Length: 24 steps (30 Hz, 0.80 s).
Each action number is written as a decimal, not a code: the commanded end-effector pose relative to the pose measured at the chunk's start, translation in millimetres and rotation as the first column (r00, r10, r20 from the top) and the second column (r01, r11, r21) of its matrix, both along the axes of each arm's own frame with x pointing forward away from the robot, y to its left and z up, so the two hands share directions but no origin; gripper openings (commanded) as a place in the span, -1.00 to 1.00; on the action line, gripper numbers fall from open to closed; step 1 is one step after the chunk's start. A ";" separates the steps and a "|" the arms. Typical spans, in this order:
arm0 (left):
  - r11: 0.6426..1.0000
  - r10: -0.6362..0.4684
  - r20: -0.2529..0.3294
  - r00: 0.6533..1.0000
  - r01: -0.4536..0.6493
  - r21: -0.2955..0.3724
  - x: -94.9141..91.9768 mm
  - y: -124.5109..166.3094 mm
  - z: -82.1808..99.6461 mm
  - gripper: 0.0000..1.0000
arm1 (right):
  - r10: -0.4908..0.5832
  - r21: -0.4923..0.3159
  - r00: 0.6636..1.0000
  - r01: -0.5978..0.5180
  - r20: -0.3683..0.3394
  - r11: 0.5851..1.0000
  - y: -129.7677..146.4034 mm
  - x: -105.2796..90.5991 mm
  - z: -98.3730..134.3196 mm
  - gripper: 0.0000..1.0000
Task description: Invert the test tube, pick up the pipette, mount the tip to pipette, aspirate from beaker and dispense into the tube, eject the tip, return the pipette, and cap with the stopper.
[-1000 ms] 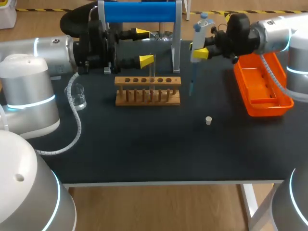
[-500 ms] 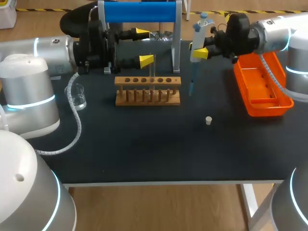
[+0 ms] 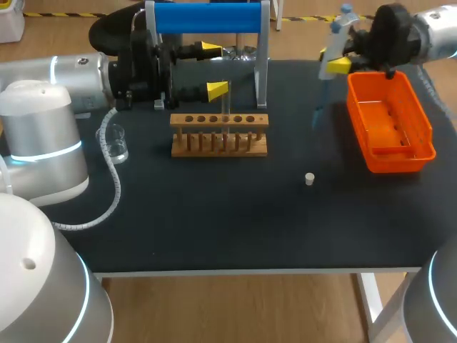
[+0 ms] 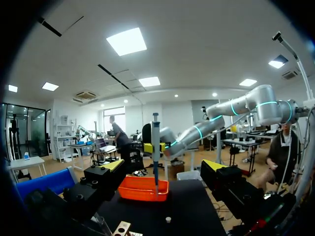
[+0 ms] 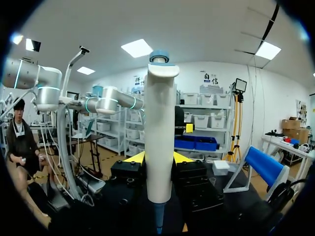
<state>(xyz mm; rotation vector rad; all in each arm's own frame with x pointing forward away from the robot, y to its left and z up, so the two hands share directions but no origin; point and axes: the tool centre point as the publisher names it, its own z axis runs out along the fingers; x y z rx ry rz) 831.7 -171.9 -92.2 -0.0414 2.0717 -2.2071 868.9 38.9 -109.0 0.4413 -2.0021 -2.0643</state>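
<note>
One stopper (image 3: 309, 179), seemingly loose, between rack (image 3: 219, 134) and bin (image 3: 389, 125).

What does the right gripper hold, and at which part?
The right gripper holds the pipette by the lower part of its white body.

Bright, even light is falling from overhead onto the dark table (image 3: 214, 229), casting only faint, soft shadows beside the wooden rack (image 3: 219, 136). The left arm (image 3: 43, 121) is catching a mild sheen on its white shell. In the right wrist view the pipette (image 5: 160, 142) is showing evenly lit, while straight lines are bending toward the rim.
</note>
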 end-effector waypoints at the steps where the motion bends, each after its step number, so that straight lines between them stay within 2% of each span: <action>1: 1.000 0.000 0.001 1.000 0.000 0.001 0.1 0.2 0.0 1.00 | 0.027 -0.006 1.000 -0.027 0.001 1.000 -52.8 16.1 10.3 -1.00; 7: 1.000 0.000 0.001 1.000 0.000 0.001 0.1 0.2 0.0 1.00 | -0.021 0.000 1.000 0.021 0.016 1.000 -111.3 29.8 19.2 -1.00; 13: 1.000 0.000 0.001 1.000 0.000 0.001 0.1 0.2 0.0 1.00 | -0.085 -0.002 0.996 0.085 0.040 0.996 -156.8 48.7 16.6 -1.00; 18: 1.000 0.000 0.001 1.000 0.000 0.001 0.1 0.2 0.0 1.00 | -0.104 0.016 0.994 0.104 0.027 0.994 -177.1 60.6 9.6 -1.00; 24: 1.000 0.000 0.001 1.000 0.000 0.001 0.1 0.2 0.0 1.00 | -0.115 0.020 0.993 0.115 0.025 0.993 -188.6 68.8 2.2 -1.00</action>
